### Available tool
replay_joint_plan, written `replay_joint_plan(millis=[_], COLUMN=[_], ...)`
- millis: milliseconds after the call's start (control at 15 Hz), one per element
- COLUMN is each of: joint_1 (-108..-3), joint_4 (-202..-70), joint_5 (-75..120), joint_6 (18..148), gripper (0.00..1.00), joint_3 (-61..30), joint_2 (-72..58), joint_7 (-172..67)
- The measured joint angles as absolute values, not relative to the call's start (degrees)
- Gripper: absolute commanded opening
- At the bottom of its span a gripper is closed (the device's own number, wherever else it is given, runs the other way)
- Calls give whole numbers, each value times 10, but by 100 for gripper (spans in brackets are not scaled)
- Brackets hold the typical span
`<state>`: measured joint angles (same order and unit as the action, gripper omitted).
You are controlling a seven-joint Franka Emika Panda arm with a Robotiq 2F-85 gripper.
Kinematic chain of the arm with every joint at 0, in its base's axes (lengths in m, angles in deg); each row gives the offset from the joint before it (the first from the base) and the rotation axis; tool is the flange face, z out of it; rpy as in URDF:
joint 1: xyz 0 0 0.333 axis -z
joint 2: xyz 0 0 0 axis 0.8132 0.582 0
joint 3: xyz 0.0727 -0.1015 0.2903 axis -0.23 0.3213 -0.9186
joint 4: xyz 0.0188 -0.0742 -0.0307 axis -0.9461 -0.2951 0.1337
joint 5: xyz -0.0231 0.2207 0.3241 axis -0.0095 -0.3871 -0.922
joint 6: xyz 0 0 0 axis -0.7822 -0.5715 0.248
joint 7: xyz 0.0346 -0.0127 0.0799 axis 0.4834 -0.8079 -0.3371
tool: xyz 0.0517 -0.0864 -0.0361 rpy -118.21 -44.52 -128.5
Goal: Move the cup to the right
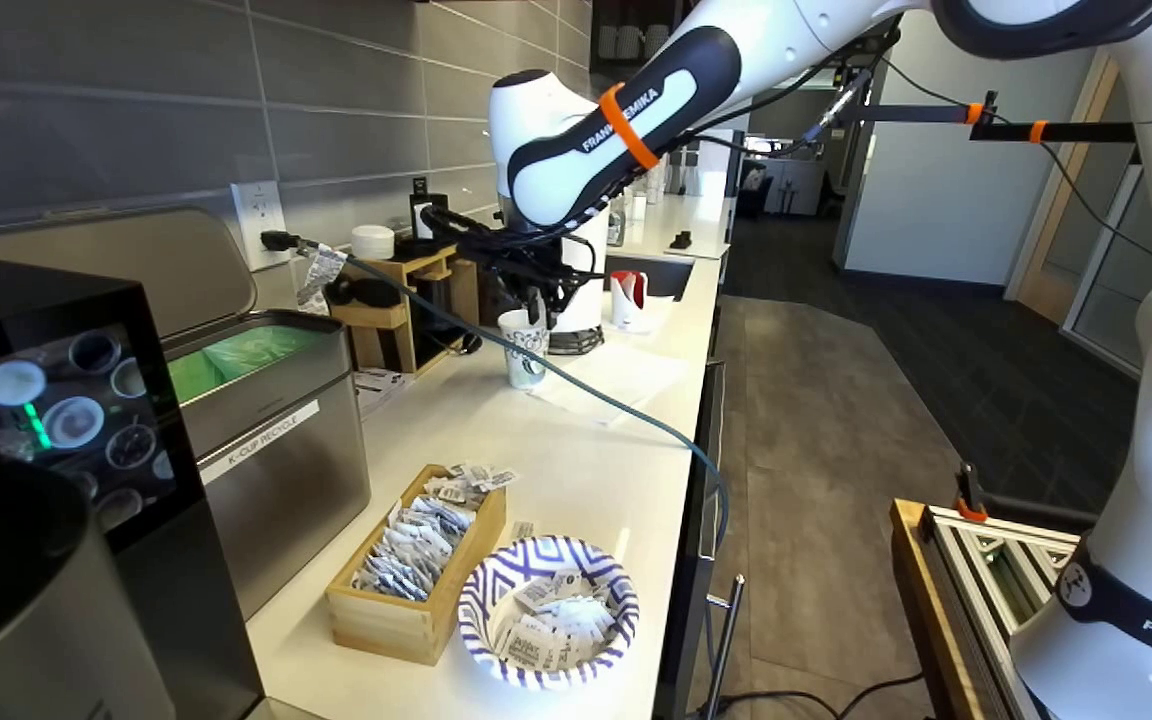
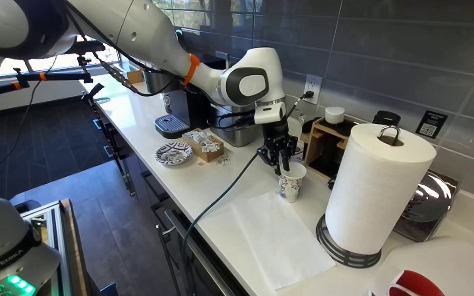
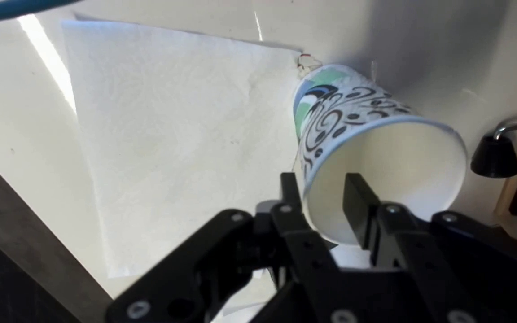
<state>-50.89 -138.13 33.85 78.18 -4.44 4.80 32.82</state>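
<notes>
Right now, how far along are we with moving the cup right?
Done: the gripper is at the patterned paper cup, jaws seemingly astride its rim. In hand: letting go of the cup; the jaws stand apart. Left: only backing the gripper away; the cup stands upright on the counter.

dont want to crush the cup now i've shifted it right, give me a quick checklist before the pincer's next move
1. Cup upright on counter: ok.
2. Pincer astride the rim: ok, one finger over the opening, one outside.
3. Pincer closed on cup wall: no longer, a gap shows between the fingers.
4. Cup off the white sheet: cannot tell, they overlap in the wrist view.
5. Blue cable clear: cannot tell, it crosses in front of the cup in an exterior view.
</notes>
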Motion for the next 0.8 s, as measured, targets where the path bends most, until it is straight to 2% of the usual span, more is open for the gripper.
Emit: replay_joint_plan(millis=[200, 333, 800], joint_1=[-507, -504, -479], joint_4=[-1380, -1378, -1417], joint_5=[337, 335, 335], joint_6=[782, 781, 769], gripper=[89, 100, 100], joint_3=[-44, -43, -41], joint_2=[47, 39, -86], joint_7=[328, 328, 159])
